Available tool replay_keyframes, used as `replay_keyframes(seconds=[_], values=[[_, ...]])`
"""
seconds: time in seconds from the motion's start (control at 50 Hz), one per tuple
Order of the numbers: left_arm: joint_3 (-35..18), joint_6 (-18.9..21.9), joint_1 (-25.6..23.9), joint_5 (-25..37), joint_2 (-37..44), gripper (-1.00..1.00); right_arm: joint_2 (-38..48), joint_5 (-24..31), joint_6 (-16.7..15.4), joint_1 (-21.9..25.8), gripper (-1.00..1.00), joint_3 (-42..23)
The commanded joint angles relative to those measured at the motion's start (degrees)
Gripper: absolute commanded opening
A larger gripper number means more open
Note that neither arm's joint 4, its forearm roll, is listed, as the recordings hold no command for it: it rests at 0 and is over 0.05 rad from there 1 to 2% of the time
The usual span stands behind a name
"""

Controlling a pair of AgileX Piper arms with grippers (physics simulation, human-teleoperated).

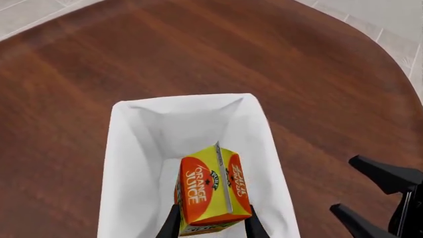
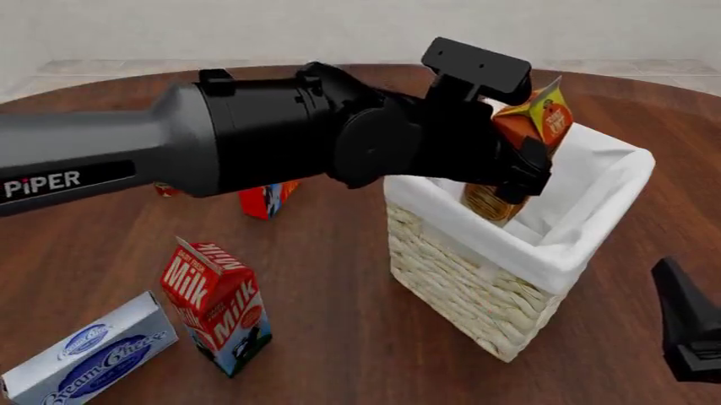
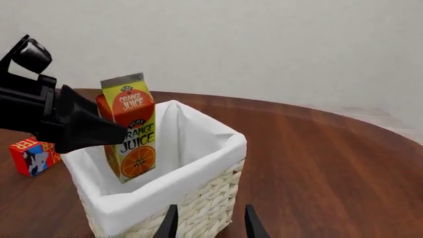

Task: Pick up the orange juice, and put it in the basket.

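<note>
Milk carton (image 2: 216, 305) and a blue-white box (image 2: 81, 353) sit nearest on the desk (image 2: 338, 337). Risk: the orange juice (image 2: 529, 126), tilted and only half inside the basket (image 2: 496, 287), could tip onto the rim if dropped now. Left claw (image 1: 211, 225) clenches its base; right claw (image 3: 208, 220) hangs released.

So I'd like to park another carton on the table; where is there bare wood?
Bare wood lies right of the pale wicker basket, toward the idle right gripper. The near left is crowded: red Milk carton, blue-white cream cheese box.
</note>
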Motion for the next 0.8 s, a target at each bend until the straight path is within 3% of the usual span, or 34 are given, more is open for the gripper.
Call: replay_keyframes(seconds=[0.02, 0.68, 0.7, 0.8], values=[[-2.33, 1.50, -0.72, -0.04, 1.87, -1.00, 0.32, -0.35, -0.04, 0.34, 1.00, 0.38], [-4.93, 0.81, -0.26, 0.08, 6.11, -1.00, 0.88, -1.11, 0.30, 0.72, 1.00, 0.84], [-4.93, 1.01, -0.27, 0.13, 6.00, 1.00, 0.88, -1.11, 0.30, 0.72, 1.00, 0.84], [-4.59, 0.81, -0.52, -0.04, 5.78, 1.00, 0.97, -1.12, 0.30, 0.83, 1.00, 0.82]])
